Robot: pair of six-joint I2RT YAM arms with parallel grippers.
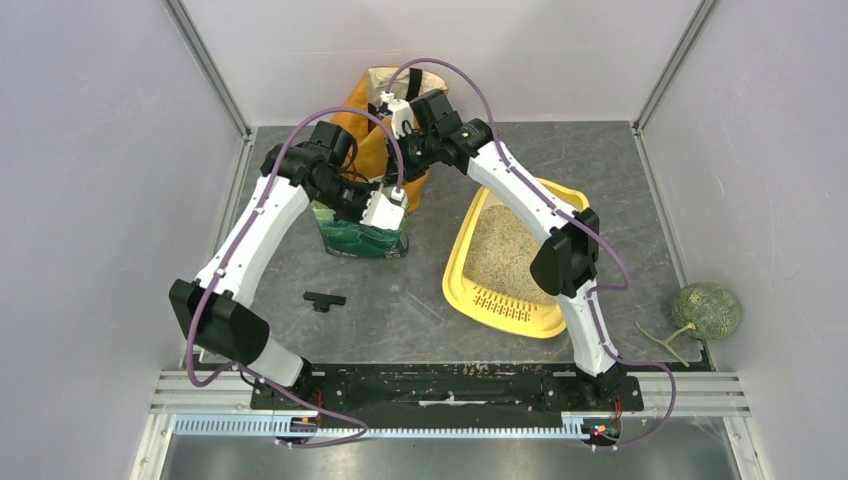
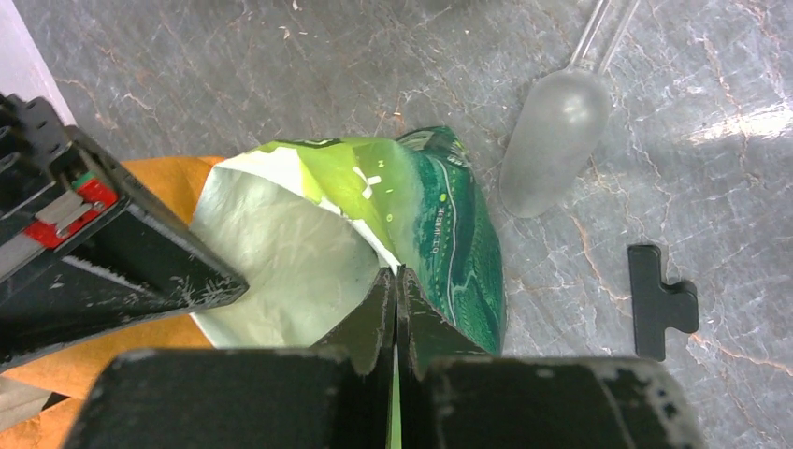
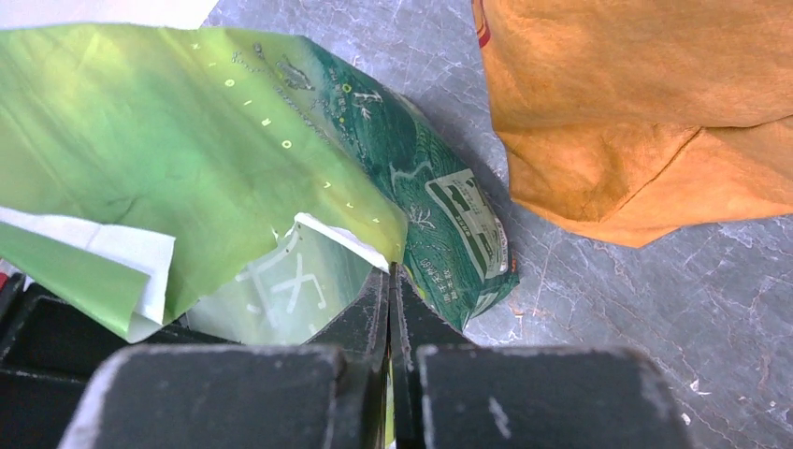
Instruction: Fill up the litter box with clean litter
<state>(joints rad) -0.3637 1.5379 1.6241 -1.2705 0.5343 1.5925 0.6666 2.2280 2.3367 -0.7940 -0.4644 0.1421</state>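
Observation:
The green litter bag [image 1: 358, 238] stands left of centre, its mouth held open. My left gripper [image 1: 378, 222] is shut on the bag's rim, seen in the left wrist view [image 2: 394, 273] with the pale inside of the bag [image 2: 281, 253] to its left. My right gripper [image 1: 405, 165] is shut on the opposite rim [image 3: 388, 271], above the bag's printed side [image 3: 187, 122]. The yellow litter box [image 1: 455, 280] lies to the right, partly under my right arm, with beige litter [image 1: 500, 250] in it.
An orange shopping bag [image 1: 372, 150] stands just behind the green bag [image 3: 636, 112]. A black clip [image 1: 323, 300] lies on the table in front [image 2: 659, 301], and a clear plastic scoop [image 2: 552, 140] lies near it. A green melon [image 1: 705, 308] sits far right.

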